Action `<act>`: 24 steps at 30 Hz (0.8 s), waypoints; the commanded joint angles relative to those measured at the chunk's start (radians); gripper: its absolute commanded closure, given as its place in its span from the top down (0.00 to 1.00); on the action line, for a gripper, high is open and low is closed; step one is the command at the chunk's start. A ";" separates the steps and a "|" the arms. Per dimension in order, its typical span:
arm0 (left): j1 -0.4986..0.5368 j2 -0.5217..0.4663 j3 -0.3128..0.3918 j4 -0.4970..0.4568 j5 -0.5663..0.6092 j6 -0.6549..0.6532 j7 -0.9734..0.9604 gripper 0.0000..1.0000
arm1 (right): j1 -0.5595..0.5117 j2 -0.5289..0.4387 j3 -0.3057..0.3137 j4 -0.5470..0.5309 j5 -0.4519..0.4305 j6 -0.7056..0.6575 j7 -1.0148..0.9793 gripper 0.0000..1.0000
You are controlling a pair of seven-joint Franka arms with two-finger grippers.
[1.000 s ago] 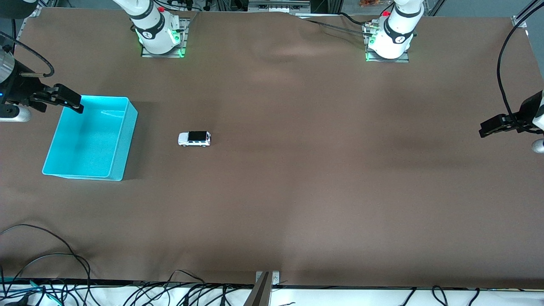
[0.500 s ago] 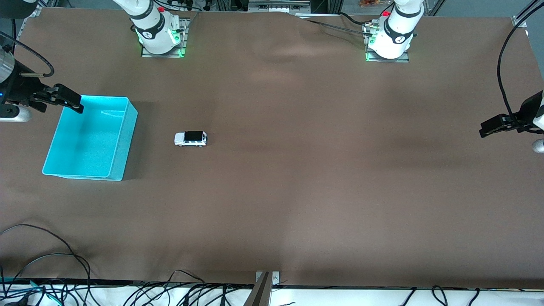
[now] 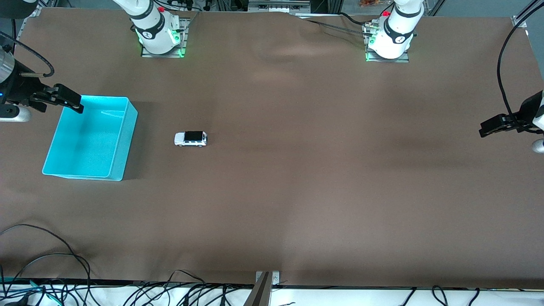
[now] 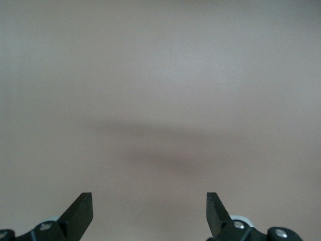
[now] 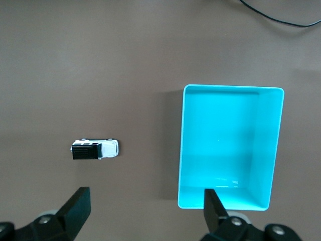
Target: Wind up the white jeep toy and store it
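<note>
The white jeep toy (image 3: 191, 139), with a black roof, stands on the brown table beside the cyan bin (image 3: 122, 140), toward the left arm's end of it. It also shows in the right wrist view (image 5: 95, 149), apart from the bin (image 5: 181, 150). My right gripper (image 3: 68, 101) is open and empty, up over the bin's corner nearest the robots' bases; its fingers (image 5: 75, 206) frame bare table. My left gripper (image 3: 493, 126) is open and empty, up over the table's left-arm end, waiting; its wrist view shows only bare cloth between the fingers (image 4: 80, 211).
The bin holds nothing. Cables (image 3: 51, 263) lie along the table edge nearest the front camera. A metal bracket (image 3: 265, 280) sits at the middle of that edge. The two arm bases (image 3: 159, 38) stand at the edge farthest from the front camera.
The jeep has rolled a short way toward the cyan bin, then stopped. Neither arm has moved.
</note>
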 commanded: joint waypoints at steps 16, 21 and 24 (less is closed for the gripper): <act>0.007 0.002 -0.006 0.008 -0.022 -0.018 0.013 1.00 | 0.000 -0.001 -0.002 0.015 -0.013 -0.011 0.005 1.00; 0.007 0.002 -0.006 0.008 -0.022 -0.018 0.013 1.00 | 0.002 -0.003 0.001 0.015 -0.013 -0.014 0.007 1.00; 0.007 0.002 -0.006 0.008 -0.022 -0.018 0.013 1.00 | 0.003 -0.003 0.004 0.015 -0.013 -0.014 0.007 1.00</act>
